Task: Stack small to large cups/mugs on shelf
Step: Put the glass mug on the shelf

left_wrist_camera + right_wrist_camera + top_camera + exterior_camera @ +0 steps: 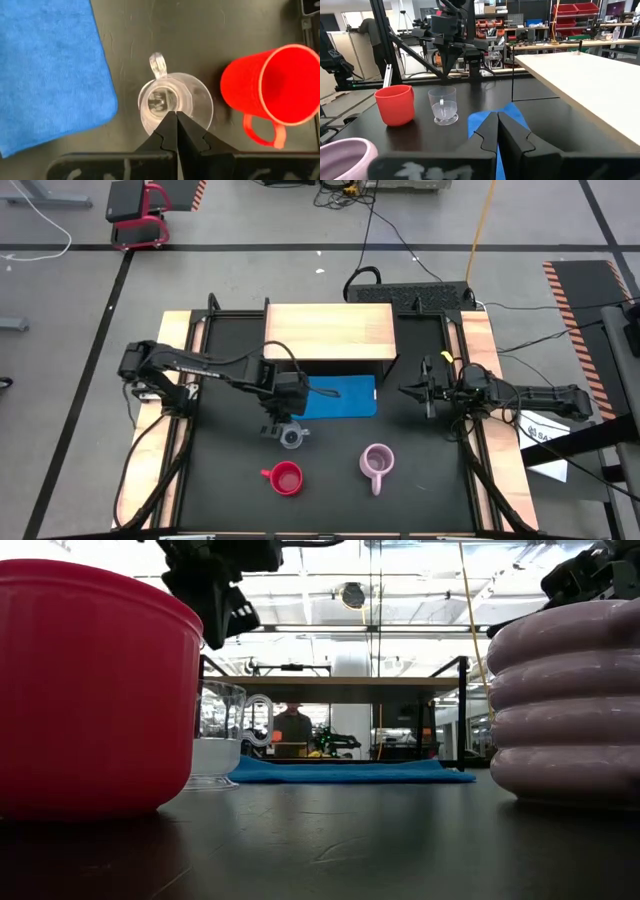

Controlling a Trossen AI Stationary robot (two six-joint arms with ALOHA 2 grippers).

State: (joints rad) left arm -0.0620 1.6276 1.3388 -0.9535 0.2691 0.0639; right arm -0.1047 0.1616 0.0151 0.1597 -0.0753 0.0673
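The left gripper (279,423) is held directly above the clear glass cup (291,437), with its jaws pressed together and nothing pinched between them. The right gripper (424,391) is parked at the right side of the counter (420,500), beside the shelf (329,332), its jaws likewise pressed together and empty.

All 3 cups are seen standing upright on the counter, none yet on the shelf. The glass cup is placed just in front of the blue mat (345,398); the red mug (285,477) is found nearer the front edge, close to the glass cup but apart from it; the lilac mug (376,461) is set to the right of the red mug, well apart.

The step in hand is judged to be the pick-up of the smallest cup, so the task is hardly begun. For this to be done well, the jaws must first be spread wide enough to straddle the rim wall or the handle (157,65), which is turned to the right. A descent with closed jaws would only knock the glass over. The grip is best taken on the wall, away from the red mug, and the glass lifted straight up before being carried over the mat to the shelf top.
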